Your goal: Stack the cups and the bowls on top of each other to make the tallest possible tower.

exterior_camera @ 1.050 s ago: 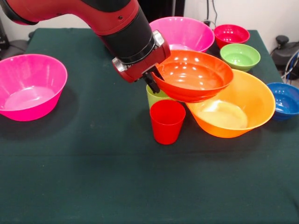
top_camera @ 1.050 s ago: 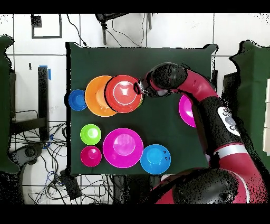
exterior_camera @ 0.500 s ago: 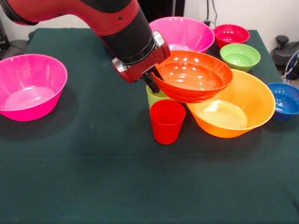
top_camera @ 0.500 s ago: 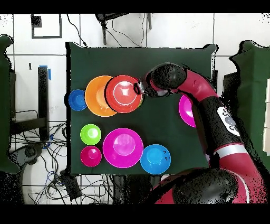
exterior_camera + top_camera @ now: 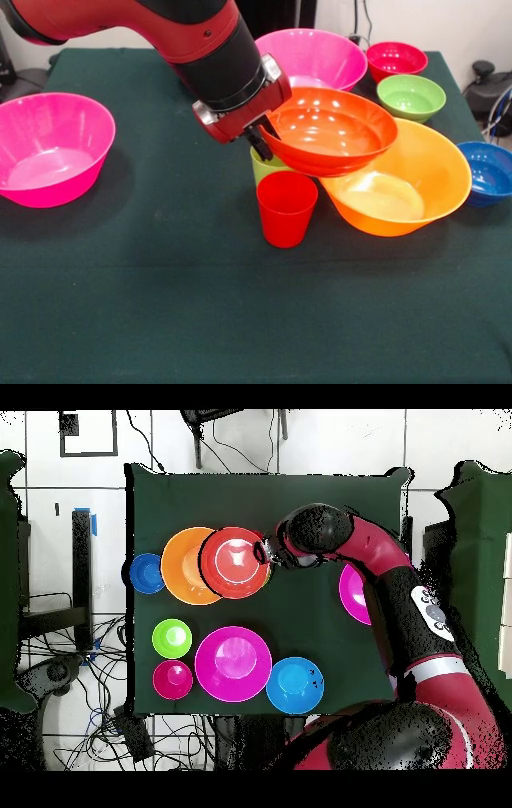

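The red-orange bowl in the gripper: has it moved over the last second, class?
Barely: the red-orange bowl, held by the gripper, has crept slightly down against the big orange bowl in the front view.

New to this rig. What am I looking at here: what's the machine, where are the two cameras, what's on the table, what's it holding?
It is a red and black robot arm with a pincer. One camera faces it across the dark green table; the other looks straight down. The pincer grips the rim of a glossy red-orange plastic bowl, lifted above a big orange bowl. Beside them stand a red plastic cup and a lime green cup. Pink, magenta-red, green and blue bowls sit around.
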Controlling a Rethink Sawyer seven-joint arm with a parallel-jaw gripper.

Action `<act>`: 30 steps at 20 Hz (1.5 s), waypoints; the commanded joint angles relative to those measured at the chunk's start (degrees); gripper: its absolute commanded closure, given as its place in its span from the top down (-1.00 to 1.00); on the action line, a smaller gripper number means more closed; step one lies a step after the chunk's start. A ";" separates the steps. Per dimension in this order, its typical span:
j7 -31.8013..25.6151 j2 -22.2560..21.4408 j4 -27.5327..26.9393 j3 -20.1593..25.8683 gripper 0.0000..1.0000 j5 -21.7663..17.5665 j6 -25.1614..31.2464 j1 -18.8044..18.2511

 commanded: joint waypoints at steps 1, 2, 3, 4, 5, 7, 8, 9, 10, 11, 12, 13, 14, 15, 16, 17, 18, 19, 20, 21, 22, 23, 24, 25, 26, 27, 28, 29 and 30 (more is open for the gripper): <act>0.05 0.74 -1.09 -1.40 -1.00 -4.29 -5.89 -0.50; -0.06 0.82 -1.38 -1.44 -1.00 -4.41 -5.78 -0.39; -0.17 0.85 -1.59 -1.46 -1.00 -4.53 -5.68 -0.35; -0.29 0.88 -1.79 -1.48 -1.00 -4.65 -5.58 -0.31; -0.29 0.88 -1.94 -1.53 -1.00 -4.71 -5.44 -0.27; -0.43 1.06 -2.47 -1.56 -1.00 -4.83 -5.09 -0.18; -0.48 1.07 -2.50 -1.55 -1.00 -4.90 -5.05 -0.19; -0.54 1.10 -2.50 -1.50 -1.00 -4.97 -5.07 -0.24; -0.59 1.13 -2.51 -1.46 -1.00 -5.04 -5.10 -0.29; -0.69 1.19 -2.59 -1.41 -1.00 -5.15 -5.09 -0.34; -0.83 1.15 -2.44 -1.37 -1.00 -5.30 -5.07 -0.51; -0.93 1.18 -2.43 -1.33 -1.00 -5.41 -5.06 -0.62; -0.94 1.21 -2.47 -1.32 -1.00 -5.47 -4.79 -0.66; -0.93 1.23 -2.41 -1.29 -1.00 -5.45 -4.62 -0.73; -0.93 1.26 -2.35 -1.26 -1.00 -5.42 -4.45 -0.80; -0.92 1.28 -2.29 -1.23 -1.00 -5.40 -4.28 -0.87; -0.89 1.38 -2.37 -1.25 -1.00 -5.34 -3.93 -0.81; -0.86 1.40 -2.37 -1.29 -1.00 -5.35 -3.82 -0.79; -0.83 1.41 -2.18 -1.28 -1.00 -5.33 -3.75 -0.83; -0.79 1.44 -2.06 -1.30 -1.00 -5.33 -3.72 -0.84; -0.78 1.43 -1.85 -1.27 -1.00 -5.35 -3.90 -0.92; -0.77 1.42 -1.64 -1.23 -1.00 -5.37 -4.07 -1.00; -0.84 1.39 -1.26 -1.11 -1.00 -5.34 -4.28 -1.21; -0.84 1.37 -1.07 -1.04 -1.00 -5.37 -4.53 -1.30; -0.84 1.38 -1.01 -1.02 -1.00 -5.42 -4.63 -1.32; -0.84 1.39 -0.96 -1.01 -1.00 -5.48 -4.74 -1.35; -0.84 1.44 -0.99 -1.01 -1.00 -5.51 -4.63 -1.34; -0.84 1.49 -1.03 -1.01 -1.00 -5.53 -4.52 -1.33; -0.83 1.60 -1.20 -1.01 -1.00 -5.55 -4.36 -1.22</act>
